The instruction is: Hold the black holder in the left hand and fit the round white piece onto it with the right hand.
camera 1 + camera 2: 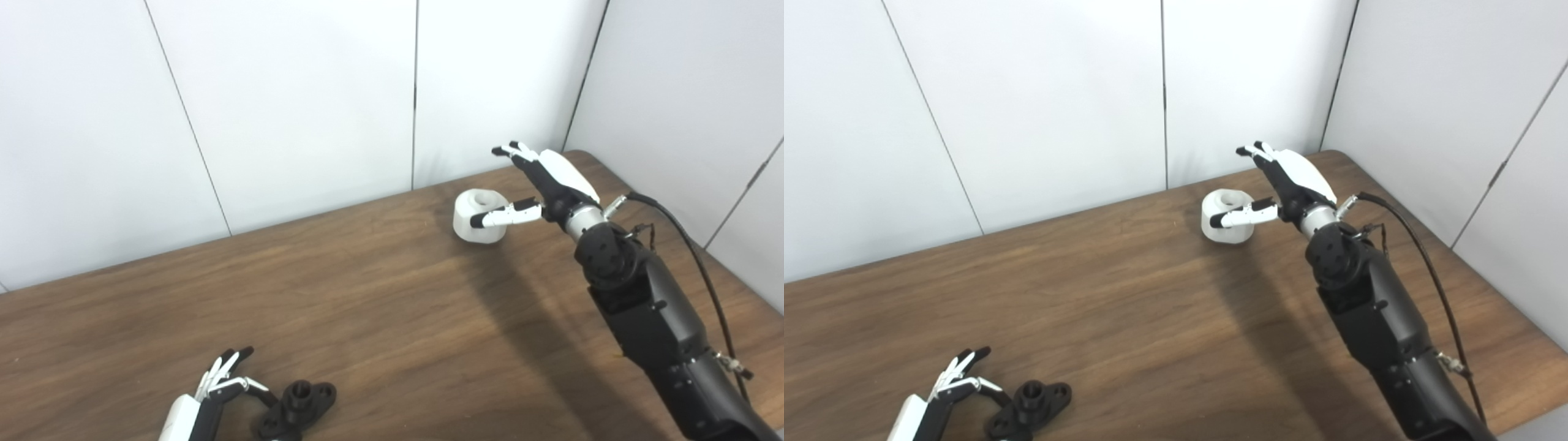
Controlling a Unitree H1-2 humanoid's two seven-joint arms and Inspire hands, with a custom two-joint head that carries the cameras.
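The black holder (298, 407) lies flat on the wooden table (380, 306) near the front left, a short threaded post sticking up from its flanged base. My left hand (211, 392) is open just to its left, thumb reaching toward the base, not gripping it. The round white piece (479, 215), a squat cylinder with a hole on top, stands far back on the right. My right hand (539, 184) is open beside it, the thumb across its front face and the fingers raised above and behind it. The piece still rests on the table.
White wall panels (306, 110) close off the back and right side of the table. The right arm (649, 306) with its looping black cable (704, 269) stretches over the table's right part. The table's right edge (735, 269) runs close by the arm.
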